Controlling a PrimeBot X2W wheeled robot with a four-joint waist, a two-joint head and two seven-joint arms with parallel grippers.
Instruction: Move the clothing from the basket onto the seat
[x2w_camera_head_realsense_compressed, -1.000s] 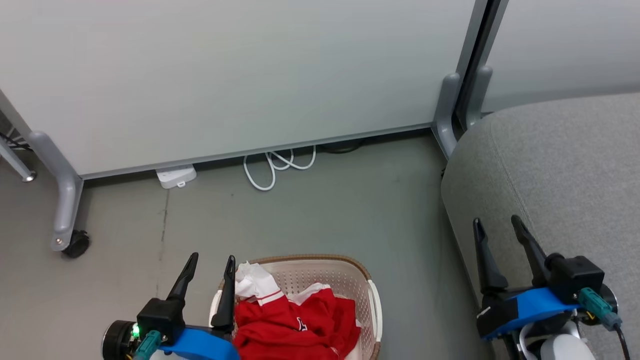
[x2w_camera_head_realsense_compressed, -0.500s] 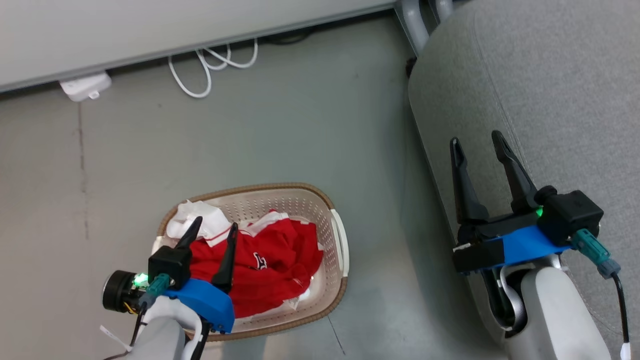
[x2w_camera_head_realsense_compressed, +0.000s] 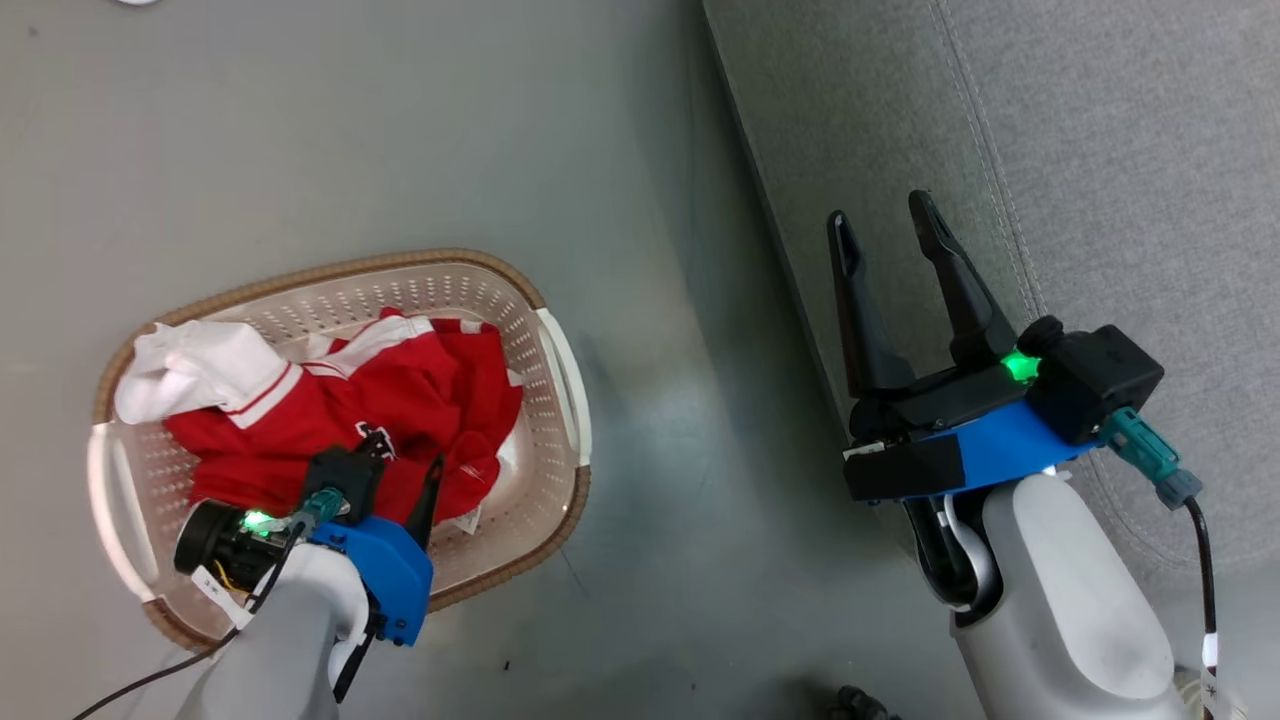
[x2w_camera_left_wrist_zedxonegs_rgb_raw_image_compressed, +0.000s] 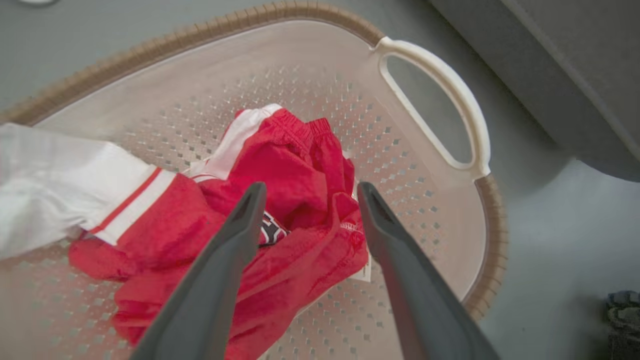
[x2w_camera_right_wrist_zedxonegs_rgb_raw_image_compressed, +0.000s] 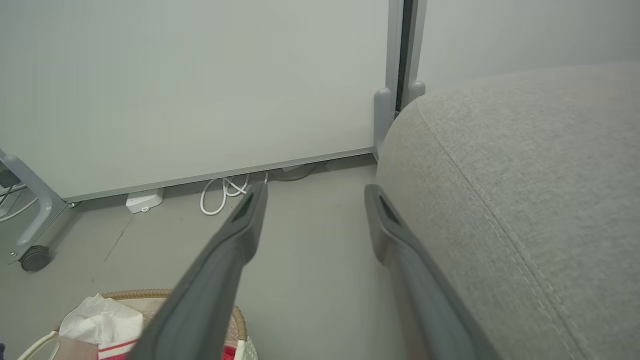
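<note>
The basket (x2w_camera_head_realsense_compressed: 560, 350) (x2w_camera_left_wrist_zedxonegs_rgb_raw_image_compressed: 430, 80) sits on the grey floor at the left of the head view, cream plastic with a brown woven rim. Red clothing (x2w_camera_head_realsense_compressed: 400, 400) (x2w_camera_left_wrist_zedxonegs_rgb_raw_image_compressed: 295, 165) with white panels lies crumpled inside it. My left gripper (x2w_camera_head_realsense_compressed: 405, 475) (x2w_camera_left_wrist_zedxonegs_rgb_raw_image_compressed: 310, 192) hangs open just above the red fabric, holding nothing. The seat (x2w_camera_head_realsense_compressed: 1100, 150) (x2w_camera_right_wrist_zedxonegs_rgb_raw_image_compressed: 525, 175), a grey upholstered sofa, fills the upper right. My right gripper (x2w_camera_head_realsense_compressed: 885, 215) (x2w_camera_right_wrist_zedxonegs_rgb_raw_image_compressed: 315, 192) is open and empty, raised beside the sofa's left edge.
Bare grey floor (x2w_camera_head_realsense_compressed: 650, 450) separates the basket from the sofa. In the right wrist view a pale partition wall (x2w_camera_right_wrist_zedxonegs_rgb_raw_image_compressed: 200, 75) stands behind, with a white cable coil (x2w_camera_right_wrist_zedxonegs_rgb_raw_image_compressed: 225, 192), a white adapter (x2w_camera_right_wrist_zedxonegs_rgb_raw_image_compressed: 144, 201) and a castor foot (x2w_camera_right_wrist_zedxonegs_rgb_raw_image_compressed: 32, 257) at its base.
The head camera has tilted down, so wall and cables have left the picture and the basket shows whole. My left gripper has dropped lower into the basket towards the clothing. Both grippers stay open.
</note>
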